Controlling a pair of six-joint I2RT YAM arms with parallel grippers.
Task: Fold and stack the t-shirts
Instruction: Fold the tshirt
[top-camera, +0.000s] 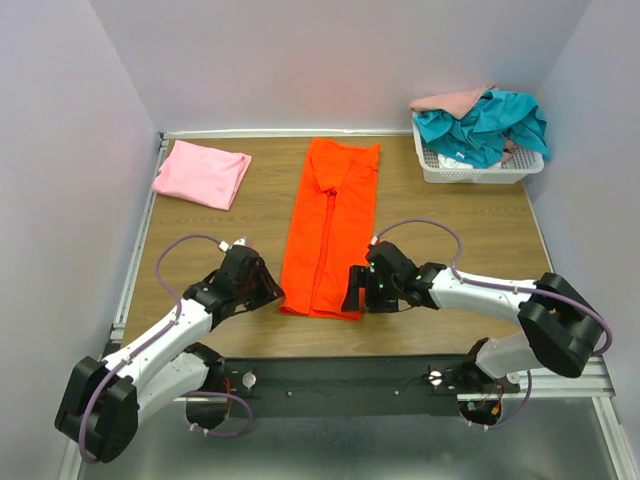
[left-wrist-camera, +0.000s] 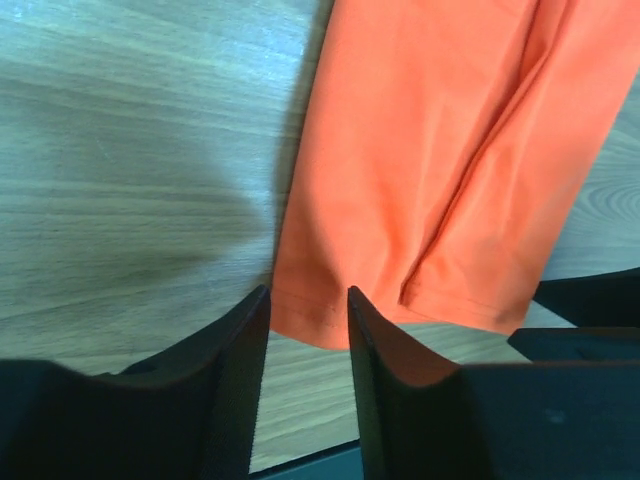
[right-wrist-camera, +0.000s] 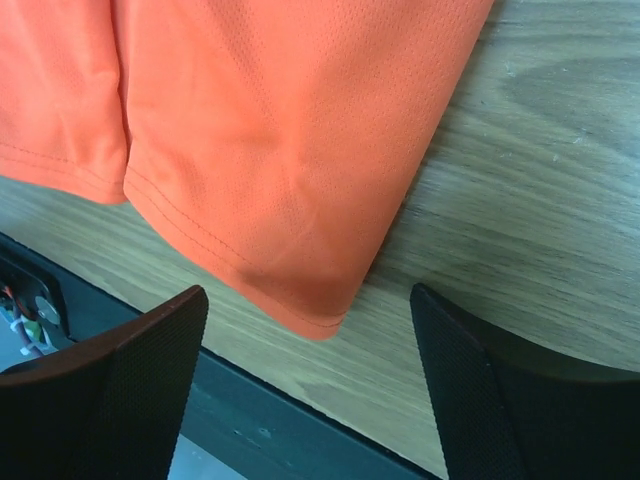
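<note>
The orange t-shirt (top-camera: 330, 230) lies in the middle of the table, folded into a long narrow strip running from far to near. My left gripper (top-camera: 270, 295) is low at its near left corner; in the left wrist view the hem corner (left-wrist-camera: 310, 320) lies just ahead of the open left gripper (left-wrist-camera: 307, 292), which holds nothing. My right gripper (top-camera: 352, 290) is at the near right corner. There, the right gripper (right-wrist-camera: 308, 292) stands wide open around the shirt's corner (right-wrist-camera: 315, 305) without touching it. A folded pink t-shirt (top-camera: 200, 173) lies at the far left.
A white mesh basket (top-camera: 475, 172) at the far right holds a teal shirt (top-camera: 480, 125) and a peach-pink one (top-camera: 450, 100) in a loose heap. The dark rail (top-camera: 330, 375) of the table's near edge runs just behind both grippers.
</note>
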